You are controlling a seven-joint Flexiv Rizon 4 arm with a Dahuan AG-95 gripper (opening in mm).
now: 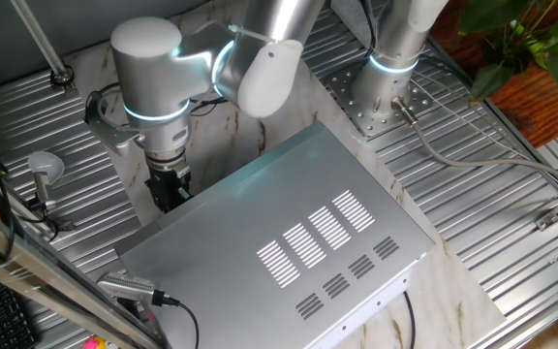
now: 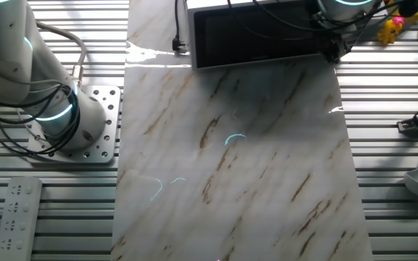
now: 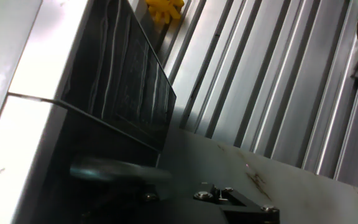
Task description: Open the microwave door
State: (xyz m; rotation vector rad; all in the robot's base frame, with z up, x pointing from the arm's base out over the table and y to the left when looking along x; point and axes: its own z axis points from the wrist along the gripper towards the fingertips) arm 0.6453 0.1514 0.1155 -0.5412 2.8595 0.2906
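the microwave (image 1: pixel 279 242) sits on the marble board (image 2: pixel 231 159) in the middle of the ribbed metal table (image 2: pixel 398 217). in the other fixed view it stands at the far edge of the board, with its front facing the long bare part of the board.

the microwave door (image 2: pixel 256 38) is the flat black panel on that front. in the other fixed view it looks flat against the box, so it seems shut or nearly shut. in the hand view the dark glassy door (image 3: pixel 126 74) is very close, and there is a thin line where it meets the silver side. i cannot tell if that line is a small gap or just the seam.

the gripper (image 1: pixel 168 186) hangs down at the front corner of the microwave, right by the door's edge. the black fingers are mostly hidden by the box, and the hand view is blurry at the bottom, so i cannot tell if they are spread or pressed together, or if they touch the door.

i think the reaching part is done. the pulling part is left: the door has not swung out over the board yet.
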